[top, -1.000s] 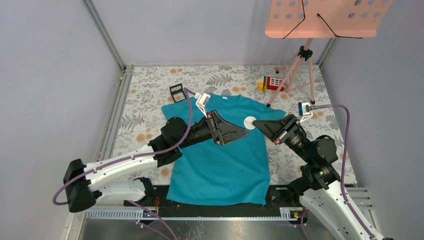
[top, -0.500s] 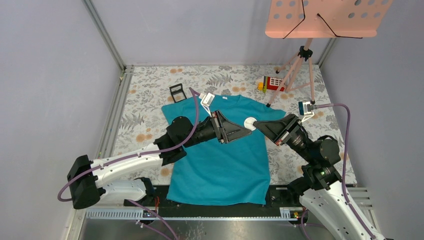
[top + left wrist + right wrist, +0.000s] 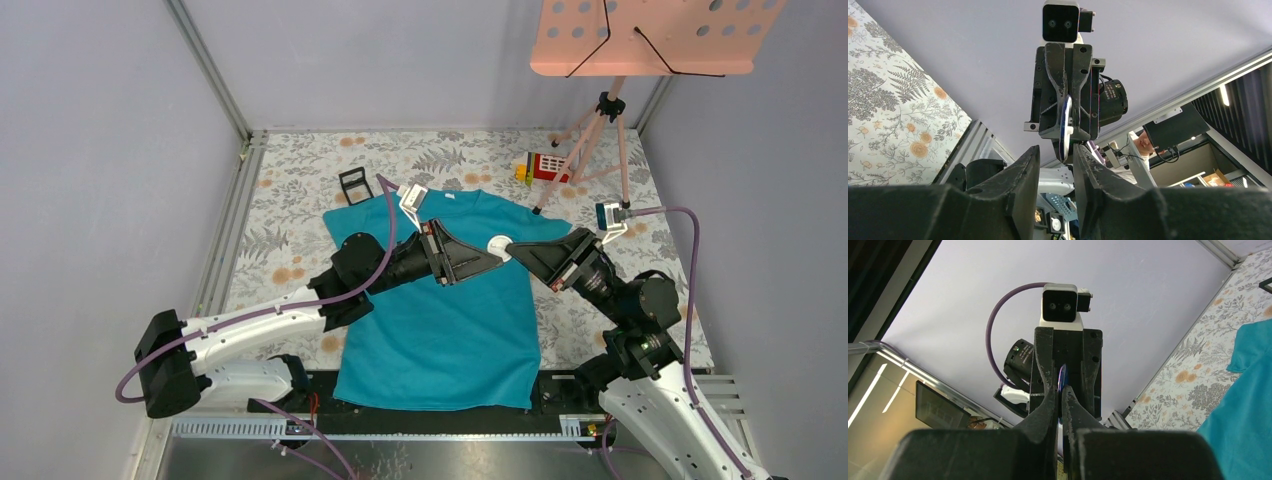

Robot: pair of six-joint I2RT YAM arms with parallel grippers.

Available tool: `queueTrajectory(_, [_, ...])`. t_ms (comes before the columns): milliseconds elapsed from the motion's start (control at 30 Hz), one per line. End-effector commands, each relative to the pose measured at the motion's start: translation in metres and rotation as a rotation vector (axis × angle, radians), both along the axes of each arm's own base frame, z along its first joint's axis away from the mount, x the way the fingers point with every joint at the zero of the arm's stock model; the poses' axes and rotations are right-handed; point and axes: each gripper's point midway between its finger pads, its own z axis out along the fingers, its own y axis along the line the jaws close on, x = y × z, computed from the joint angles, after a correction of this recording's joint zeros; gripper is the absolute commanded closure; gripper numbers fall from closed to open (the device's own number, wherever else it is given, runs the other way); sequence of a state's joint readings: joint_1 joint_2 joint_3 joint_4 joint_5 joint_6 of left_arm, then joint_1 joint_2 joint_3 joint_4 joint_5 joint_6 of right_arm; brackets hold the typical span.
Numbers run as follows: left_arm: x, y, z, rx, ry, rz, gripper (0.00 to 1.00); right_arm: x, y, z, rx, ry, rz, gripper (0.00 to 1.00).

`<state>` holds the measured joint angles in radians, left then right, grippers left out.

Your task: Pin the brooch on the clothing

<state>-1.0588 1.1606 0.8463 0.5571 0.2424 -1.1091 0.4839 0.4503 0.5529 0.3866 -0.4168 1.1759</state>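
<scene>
The teal T-shirt [image 3: 440,320] lies flat on the table, and a corner of it [image 3: 1248,405] shows in the right wrist view. Above its chest both grippers meet tip to tip. My right gripper [image 3: 512,246] [image 3: 1060,390] is shut on the brooch [image 3: 500,244], a small round disc that shows as a blue sliver [image 3: 1062,374] between its fingers. In the left wrist view the brooch [image 3: 1066,122] stands edge-on. My left gripper [image 3: 494,262] [image 3: 1055,150] is open, its jaws on either side of the disc's lower edge, with a gap on the left side.
A small black square frame [image 3: 353,183] stands behind the shirt's left sleeve. A pink music stand [image 3: 655,35] on a tripod [image 3: 600,140] rises at the back right, with a red toy [image 3: 548,165] beside its legs. The flowered table cover [image 3: 300,200] surrounds the shirt.
My left gripper has moved slightly closer to the right one, and its jaws have narrowed around the brooch. The right gripper has stayed shut and almost still.
</scene>
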Motion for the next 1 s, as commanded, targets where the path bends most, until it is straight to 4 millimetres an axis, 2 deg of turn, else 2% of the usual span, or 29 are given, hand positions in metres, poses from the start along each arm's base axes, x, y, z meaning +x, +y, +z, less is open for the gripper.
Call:
queueTrajectory(0, [0.000, 0.004, 0.030, -0.093, -0.045, 0.010, 0.70, -0.012, -0.002, 0.026, 0.029, -0.079, 0.026, 1.00])
queueTrajectory(100, [0.001, 0.004, 0.028, -0.090, -0.044, 0.012, 0.82, -0.012, -0.002, 0.025, 0.025, -0.077, 0.028, 1.00])
queueTrajectory(300, [0.003, 0.003, 0.020, -0.058, -0.046, 0.020, 1.00, -0.010, 0.000, 0.018, 0.006, -0.052, 0.031, 1.00])
queueTrajectory(333, [0.003, 0.003, 0.018, -0.047, -0.049, 0.020, 1.00, -0.010, 0.001, 0.015, -0.003, -0.044, 0.031, 0.92])
queueTrajectory(400, [0.004, 0.003, 0.009, -0.010, -0.053, 0.021, 1.00, -0.011, 0.000, 0.009, -0.031, -0.026, 0.031, 0.62])
queueTrajectory(433, [0.005, 0.005, 0.005, 0.006, -0.054, 0.020, 1.00, -0.012, -0.001, 0.007, -0.060, -0.022, 0.021, 0.52])
queueTrajectory(533, [0.004, 0.015, -0.006, 0.056, -0.080, 0.011, 1.00, -0.014, -0.007, -0.015, -0.218, 0.039, -0.021, 0.32])
queueTrajectory(600, [0.002, 0.023, -0.016, 0.111, -0.122, 0.001, 1.00, -0.016, -0.012, -0.024, -0.304, 0.063, -0.041, 0.24])
queueTrajectory(667, [-0.002, 0.030, -0.026, 0.189, -0.179, -0.016, 1.00, -0.019, -0.013, -0.030, -0.379, 0.065, -0.032, 0.23])
queueTrajectory(800, [-0.021, 0.041, -0.036, 0.303, -0.311, -0.114, 1.00, -0.026, -0.004, -0.037, -0.451, 0.091, 0.062, 0.28])
queueTrajectory(967, [-0.050, 0.046, -0.037, 0.295, -0.359, -0.275, 1.00, -0.037, 0.008, -0.037, -0.506, 0.070, 0.204, 0.33])
